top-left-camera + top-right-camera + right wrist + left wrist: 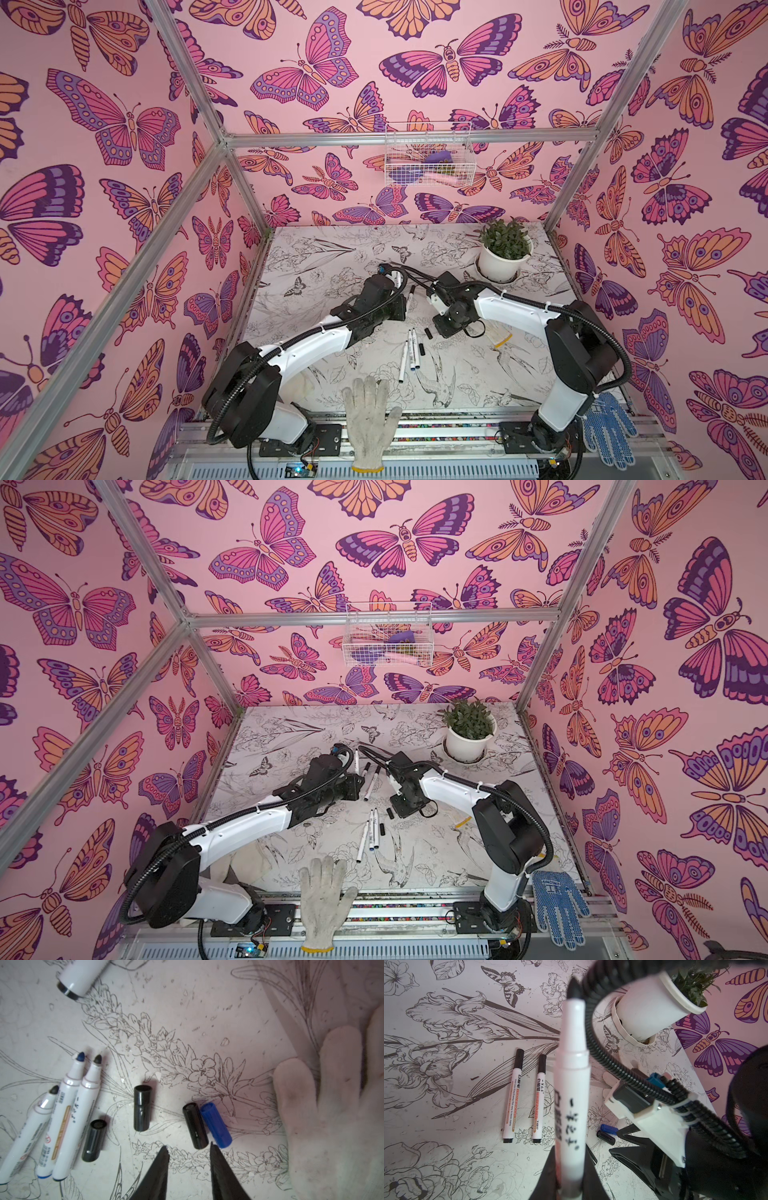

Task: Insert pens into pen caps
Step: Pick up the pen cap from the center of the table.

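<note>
Above the table [452,1159], a black-tipped marker pen [572,1084] waits for its cap.
Left gripper [569,1169] squeezes it; right gripper [188,1149] hangs open by a black pen cap [195,1126] and should pinch it next.

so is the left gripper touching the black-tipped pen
Touching: in the left wrist view the fingers of the left gripper clamp the black-tipped pen from both sides, no gap.

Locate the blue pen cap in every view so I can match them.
Both top views: not visible, probably hidden under the right arm.
Left wrist: blue cap past the held pen, beside a black cap.
Right wrist: blue cap just beyond the open right gripper, beside that black cap.
Shared landmark: the black cap, in both wrist views.
</note>
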`<move>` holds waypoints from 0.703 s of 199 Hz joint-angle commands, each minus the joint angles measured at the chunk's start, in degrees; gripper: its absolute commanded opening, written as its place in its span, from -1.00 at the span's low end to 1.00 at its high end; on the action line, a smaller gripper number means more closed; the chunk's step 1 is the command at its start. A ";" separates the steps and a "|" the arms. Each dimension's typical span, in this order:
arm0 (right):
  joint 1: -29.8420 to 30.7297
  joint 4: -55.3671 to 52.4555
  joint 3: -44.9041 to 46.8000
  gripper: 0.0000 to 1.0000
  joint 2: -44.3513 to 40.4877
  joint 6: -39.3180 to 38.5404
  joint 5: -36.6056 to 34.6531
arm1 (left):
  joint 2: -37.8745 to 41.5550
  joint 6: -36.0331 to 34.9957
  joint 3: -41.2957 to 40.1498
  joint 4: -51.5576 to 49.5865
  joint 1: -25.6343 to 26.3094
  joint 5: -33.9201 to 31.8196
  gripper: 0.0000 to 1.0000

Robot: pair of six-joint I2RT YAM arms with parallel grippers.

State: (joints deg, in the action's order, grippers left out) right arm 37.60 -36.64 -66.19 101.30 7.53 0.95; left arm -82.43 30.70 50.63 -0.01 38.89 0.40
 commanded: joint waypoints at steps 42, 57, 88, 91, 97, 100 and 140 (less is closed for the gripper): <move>0.28 -1.10 -2.98 -0.29 3.67 -1.86 0.14 | 2.04 -1.03 -1.59 -0.45 -0.45 0.30 -1.00; 0.27 -0.99 -3.00 -0.31 4.40 -1.65 0.16 | 2.27 -1.21 -1.81 -0.47 -0.44 0.45 -1.00; 0.28 -0.29 -2.63 -0.32 5.39 -0.98 0.26 | 2.80 -1.60 -2.11 -0.86 -0.54 0.56 -1.00; 0.26 -0.34 -2.67 -0.32 5.51 -0.94 0.34 | 2.87 -1.61 -2.19 -0.88 -0.56 0.56 -1.00; 0.26 -0.27 -2.69 -0.33 5.81 -0.81 0.42 | 2.96 -1.70 -2.20 -0.99 -0.57 0.61 -1.00; 0.21 -0.22 -2.65 -0.33 5.93 -0.77 0.53 | 2.96 -1.74 -2.16 -0.99 -0.58 0.65 -1.00; 0.27 1.23 -2.54 -0.43 7.40 0.02 0.98 | 3.23 -1.96 -2.29 -1.18 -0.66 0.98 -1.00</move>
State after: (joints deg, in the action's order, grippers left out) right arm 37.60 -36.16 -68.01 106.83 7.51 1.06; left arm -80.38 29.61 49.21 -0.12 38.63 0.62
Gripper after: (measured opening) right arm 0.302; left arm 0.159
